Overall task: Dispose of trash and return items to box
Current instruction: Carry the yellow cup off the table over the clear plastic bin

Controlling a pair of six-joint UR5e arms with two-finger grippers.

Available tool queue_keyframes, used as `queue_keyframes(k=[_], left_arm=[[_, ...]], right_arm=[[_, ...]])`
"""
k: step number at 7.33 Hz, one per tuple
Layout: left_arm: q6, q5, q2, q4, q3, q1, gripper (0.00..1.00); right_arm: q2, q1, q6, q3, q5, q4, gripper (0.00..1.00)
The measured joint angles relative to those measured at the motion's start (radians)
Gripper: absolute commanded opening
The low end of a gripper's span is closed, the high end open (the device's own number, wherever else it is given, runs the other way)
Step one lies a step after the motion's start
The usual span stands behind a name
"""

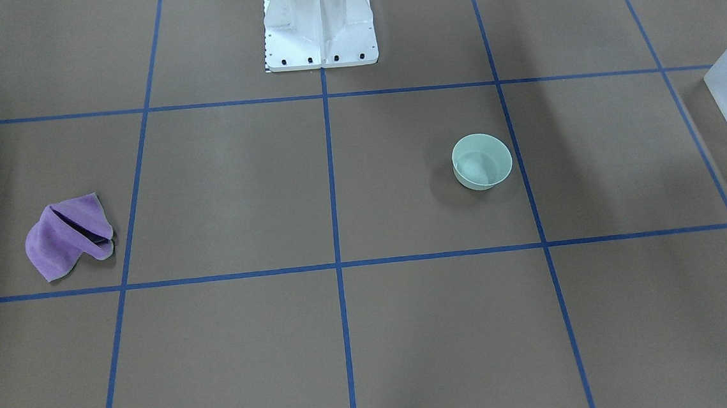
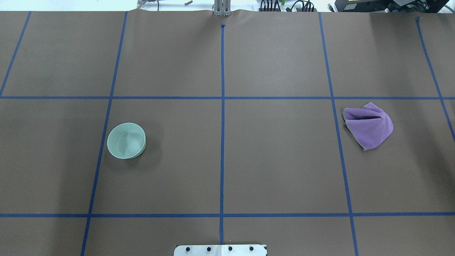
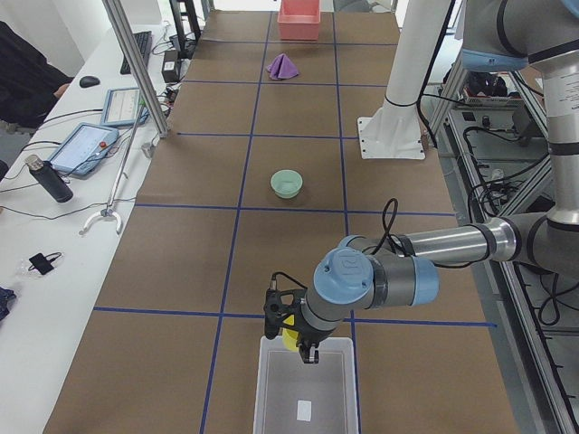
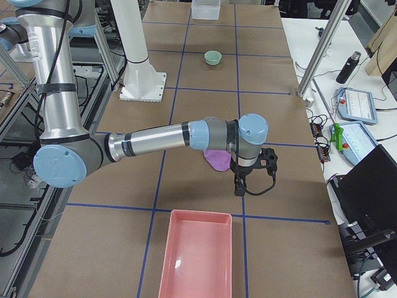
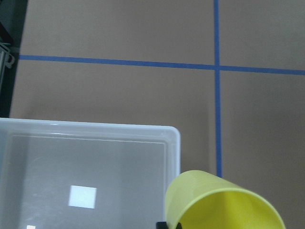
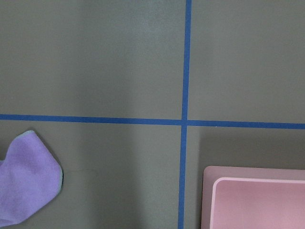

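The yellow cup (image 5: 224,205) hangs tilted at the corner of the translucent box (image 5: 95,129), held by my left gripper (image 3: 303,348); a sliver of a black finger (image 5: 162,224) shows beside it. The cup (image 3: 289,339) sits over the box's far rim (image 3: 271,380) in the exterior left view. The mint-green bowl (image 2: 126,140) stands upright and empty on the table, also in the front view (image 1: 481,161). My right gripper (image 4: 239,186) hovers beside a purple cloth (image 4: 217,160); I cannot tell whether it is open or shut.
The purple cloth (image 2: 369,126) lies crumpled on the robot's right side. A pink tray (image 4: 195,254) sits at the right end of the table, its corner in the right wrist view (image 6: 257,200). The white base plate (image 1: 321,53) stands at the robot's edge.
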Motion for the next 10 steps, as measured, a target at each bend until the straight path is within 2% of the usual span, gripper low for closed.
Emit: queue_keyframes(k=[2, 5, 8, 10], left_arm=[[0.054, 0.016, -0.054, -0.045, 0.173, -0.017, 0.0], [0.066, 0.016, -0.078, -0.202, 0.385, -0.019, 0.0], [0.143, 0.022, -0.108, -0.243, 0.512, -0.019, 0.0], [0.163, 0.023, -0.116, -0.247, 0.545, -0.019, 0.0]], right_arm=[[0.001, -0.001, 0.0, -0.002, 0.0, 0.0, 1.0], [0.006, -0.002, 0.0, -0.005, -0.001, 0.0, 1.0], [0.008, -0.002, -0.001, -0.003, -0.002, 0.001, 1.0], [0.008, -0.002, 0.0, -0.002, -0.002, 0.001, 1.0]])
